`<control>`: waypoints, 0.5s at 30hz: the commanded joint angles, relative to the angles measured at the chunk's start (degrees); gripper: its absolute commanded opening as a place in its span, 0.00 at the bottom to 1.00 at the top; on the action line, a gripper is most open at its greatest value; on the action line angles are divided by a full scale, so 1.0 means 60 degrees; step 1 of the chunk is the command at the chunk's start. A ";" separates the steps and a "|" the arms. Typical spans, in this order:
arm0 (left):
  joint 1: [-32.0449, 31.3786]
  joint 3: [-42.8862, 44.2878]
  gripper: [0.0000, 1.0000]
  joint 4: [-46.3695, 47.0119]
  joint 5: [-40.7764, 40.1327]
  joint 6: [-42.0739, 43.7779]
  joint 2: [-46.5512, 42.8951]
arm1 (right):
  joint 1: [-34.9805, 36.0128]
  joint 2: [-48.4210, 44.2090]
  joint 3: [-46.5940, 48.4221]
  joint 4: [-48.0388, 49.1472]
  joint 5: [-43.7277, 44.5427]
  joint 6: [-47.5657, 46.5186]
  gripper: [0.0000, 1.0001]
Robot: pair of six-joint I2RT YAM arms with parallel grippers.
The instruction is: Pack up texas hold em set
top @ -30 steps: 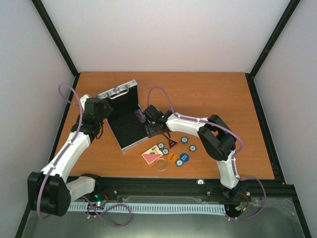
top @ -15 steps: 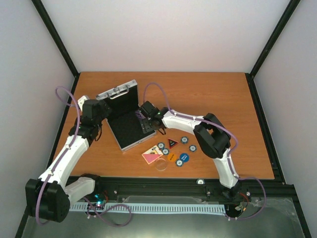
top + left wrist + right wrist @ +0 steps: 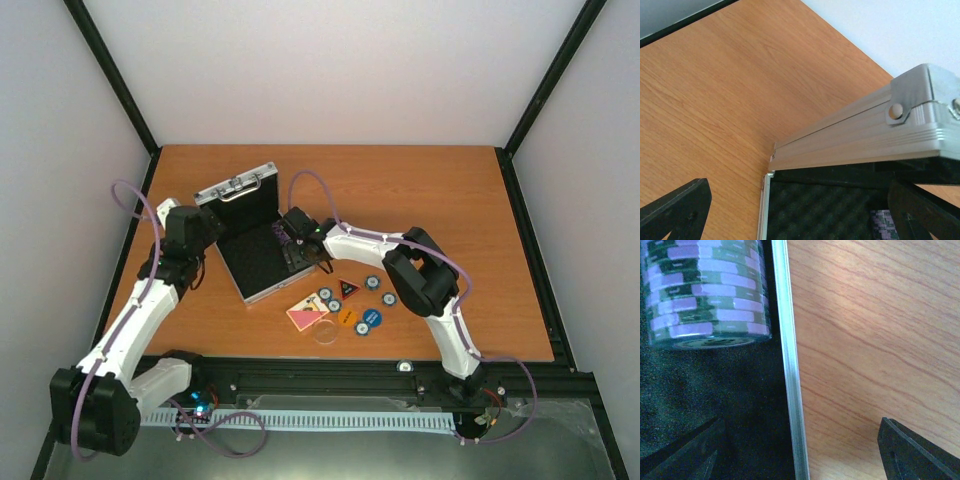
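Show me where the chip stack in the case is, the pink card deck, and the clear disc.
chip stack (image 3: 707,295), right wrist view, on its striped side.
pink card deck (image 3: 305,317), top view, middle of its face.
clear disc (image 3: 326,333), top view, its centre.

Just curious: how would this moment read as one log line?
case open | chip stack inside | left pincer open by lid | right pincer open over rim | deck outside

chip stack (image 3: 705,290): top and left side chopped off by the frame, so no way to count them all
case (image 3: 855,135): lid runs off the right edge in the left wrist view, only one corner shows
right claw (image 3: 297,252): from above, its tips blur into the case's black inside
blue disc (image 3: 372,318): print way too small to read
clear disc (image 3: 326,333): just a faint ring
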 commanded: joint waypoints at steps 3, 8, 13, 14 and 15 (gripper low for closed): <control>-0.0017 -0.0208 1.00 -0.0347 0.0074 0.0010 -0.0520 | -0.0061 0.0425 0.0066 -0.0293 -0.0011 -0.0109 0.84; -0.0018 -0.0343 1.00 -0.0509 0.0059 0.0062 -0.0819 | -0.0061 0.0415 0.0095 -0.0298 -0.0020 -0.0113 0.84; -0.0018 -0.0461 1.00 -0.0702 0.0234 0.0070 -0.1195 | -0.0061 0.0383 0.0146 -0.0316 0.0015 -0.0104 0.84; -0.0017 -0.0514 1.00 -0.0720 0.0236 0.0070 -0.1261 | -0.0061 0.0366 0.0163 -0.0319 0.0010 -0.0116 0.84; -0.0017 -0.0550 1.00 -0.0759 0.0206 0.0083 -0.1348 | -0.0061 0.0368 0.0195 -0.0330 0.0020 -0.0116 0.84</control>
